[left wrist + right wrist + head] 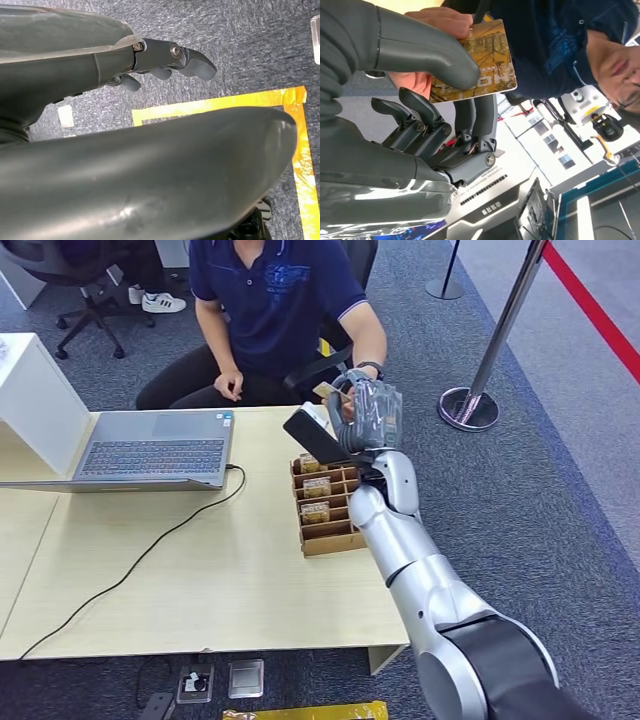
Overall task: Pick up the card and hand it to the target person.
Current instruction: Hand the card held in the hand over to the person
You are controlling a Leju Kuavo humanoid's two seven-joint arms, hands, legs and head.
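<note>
- The card (482, 62) looks glossy, printed, thin and stiff.
- The right hand (433, 115) is matt grey plastic with metal screws.
- The table (226, 570) is smooth pale wood.
- The carpet (528, 490) is rough grey.

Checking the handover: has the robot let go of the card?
No. The right hand pinches the yellow printed card; the person's hand touches it.

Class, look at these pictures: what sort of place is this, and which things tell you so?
Probably an office or reception area: a silver open laptop on a pale wooden desk, grey carpet, and a chrome queue post with red rope.
</note>
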